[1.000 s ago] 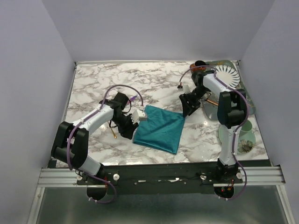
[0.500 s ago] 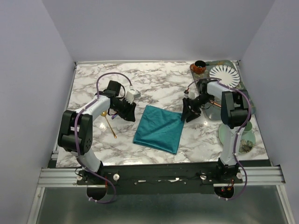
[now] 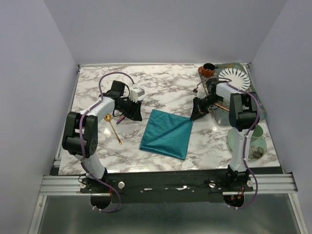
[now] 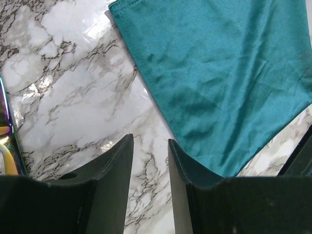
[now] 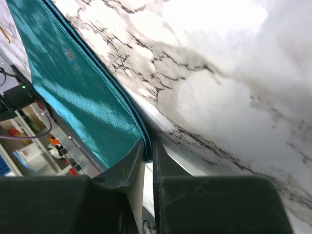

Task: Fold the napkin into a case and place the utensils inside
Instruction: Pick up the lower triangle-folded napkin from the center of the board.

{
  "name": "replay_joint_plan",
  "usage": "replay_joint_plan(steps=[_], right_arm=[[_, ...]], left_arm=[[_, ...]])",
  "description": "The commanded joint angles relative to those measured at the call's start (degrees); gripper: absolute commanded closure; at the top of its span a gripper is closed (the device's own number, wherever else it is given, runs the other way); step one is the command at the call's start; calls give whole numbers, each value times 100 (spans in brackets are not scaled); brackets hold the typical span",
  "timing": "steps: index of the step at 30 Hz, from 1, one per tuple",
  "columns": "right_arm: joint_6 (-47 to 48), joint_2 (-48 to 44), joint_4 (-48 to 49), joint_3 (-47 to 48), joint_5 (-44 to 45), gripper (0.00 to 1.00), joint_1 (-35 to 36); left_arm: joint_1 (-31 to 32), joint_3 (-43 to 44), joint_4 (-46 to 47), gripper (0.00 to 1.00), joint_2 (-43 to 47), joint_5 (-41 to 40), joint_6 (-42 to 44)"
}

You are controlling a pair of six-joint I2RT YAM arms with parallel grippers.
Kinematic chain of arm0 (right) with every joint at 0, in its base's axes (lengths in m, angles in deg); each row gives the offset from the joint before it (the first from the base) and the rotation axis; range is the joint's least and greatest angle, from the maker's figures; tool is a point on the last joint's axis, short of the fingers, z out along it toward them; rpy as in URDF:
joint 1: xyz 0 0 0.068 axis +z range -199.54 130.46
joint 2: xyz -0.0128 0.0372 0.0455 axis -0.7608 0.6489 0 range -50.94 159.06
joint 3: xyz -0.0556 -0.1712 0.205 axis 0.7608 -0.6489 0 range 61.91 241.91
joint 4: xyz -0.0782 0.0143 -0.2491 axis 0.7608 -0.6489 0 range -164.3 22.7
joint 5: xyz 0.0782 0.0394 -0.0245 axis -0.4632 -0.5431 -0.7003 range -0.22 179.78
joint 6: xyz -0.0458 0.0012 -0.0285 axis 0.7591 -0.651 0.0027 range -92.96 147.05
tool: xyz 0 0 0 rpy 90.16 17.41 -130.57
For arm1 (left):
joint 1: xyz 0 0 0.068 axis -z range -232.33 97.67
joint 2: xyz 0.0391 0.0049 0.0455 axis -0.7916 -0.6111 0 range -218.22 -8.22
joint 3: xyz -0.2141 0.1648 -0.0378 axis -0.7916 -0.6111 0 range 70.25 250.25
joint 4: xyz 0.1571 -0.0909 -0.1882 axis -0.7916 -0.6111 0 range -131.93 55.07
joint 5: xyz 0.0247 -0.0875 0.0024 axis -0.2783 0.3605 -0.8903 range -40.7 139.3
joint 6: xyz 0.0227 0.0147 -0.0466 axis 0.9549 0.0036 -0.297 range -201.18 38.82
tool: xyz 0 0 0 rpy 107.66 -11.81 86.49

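Centre of the overhead view: teal napkin (image 3: 166,132), folded, flat on the marble table (image 3: 97,87). Near-square outline, no clear long axis. Turned a little clockwise, upper edge sloping down to the right. Stacked layers visible along the cloth's edge in the right wrist view.

At the napkin's upper-right corner: right gripper (image 3: 199,111), fingers pressed almost together, the layered edge pinched between them.

Just left of the upper-left corner: left gripper (image 4: 149,141), partly open, a plain gap between the fingers with nothing in it and only marble beneath. Apart from the cloth in the overhead view.

Further left: gold spoon (image 3: 114,130), flat on the marble. Long axis diagonal, round bowl toward the upper left, handle tip toward the lower right. Iridescent utensil (image 4: 5,117) at the left edge of the left wrist view, mostly cut off, running roughly up and down the frame there.
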Motion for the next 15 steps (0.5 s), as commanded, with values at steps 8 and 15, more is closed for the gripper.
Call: replay_joint_plan(steps=[8, 15], right_arm=[[984, -302, -184, 524, -180, 99, 180], [1714, -821, -35, 182, 408, 99, 715]], left_arm=[[-214, 192, 405, 55, -168, 72, -563], [-311, 130, 704, 53, -211, -95, -1029]])
